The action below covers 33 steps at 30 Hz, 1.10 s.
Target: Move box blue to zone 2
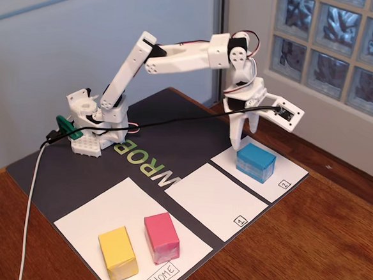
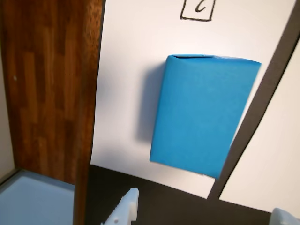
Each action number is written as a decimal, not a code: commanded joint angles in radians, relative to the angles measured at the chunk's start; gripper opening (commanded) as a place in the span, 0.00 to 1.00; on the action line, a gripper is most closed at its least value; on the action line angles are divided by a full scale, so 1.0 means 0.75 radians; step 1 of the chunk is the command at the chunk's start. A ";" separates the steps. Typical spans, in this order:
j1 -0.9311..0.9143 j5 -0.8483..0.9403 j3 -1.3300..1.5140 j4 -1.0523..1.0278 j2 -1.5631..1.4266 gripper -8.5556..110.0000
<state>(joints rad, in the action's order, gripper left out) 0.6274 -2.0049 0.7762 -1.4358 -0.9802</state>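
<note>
The blue box (image 1: 256,162) sits on the white sheet marked "2" (image 1: 285,174), at the right of the fixed view, a little below the middle of the frame. Its bright top faces up and its paler sides show toward the camera. In the wrist view the box (image 2: 202,114) fills the centre of the frame on that same sheet (image 2: 126,84), with the boxed "2" just above it at the top edge.

The claw (image 1: 243,139) hangs above and just to the upper left of the box in the fixed view — its white fingers point down, tips near the far edge of the sheet, apart from the box and holding nothing. In the wrist view only the finger tips show at the bottom edge, one (image 2: 124,210) left of centre and another at the lower right corner, standing wide apart, with the box clear of both.

The sheet marked "1" (image 1: 211,198) lies bare in the middle of the fixed view. Lower left, the sheet marked "Home" (image 1: 91,220) carries a yellow box (image 1: 117,252) and a pink box (image 1: 161,237) side by side. All sheets rest on a dark mat (image 1: 62,173) over the wooden surface (image 1: 320,245).
</note>
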 commanded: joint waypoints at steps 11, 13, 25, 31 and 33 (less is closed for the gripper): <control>-0.002 0.010 0.205 -0.088 -0.417 0.34; -0.020 0.027 0.254 -0.092 -0.483 0.34; -0.196 0.245 0.875 -0.147 -0.931 0.07; -0.356 0.254 1.256 -0.043 -1.094 0.07; -0.417 0.280 1.372 -0.020 -1.154 0.07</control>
<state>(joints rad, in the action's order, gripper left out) 0.3666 -1.8132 1.7119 -1.4788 -1.7564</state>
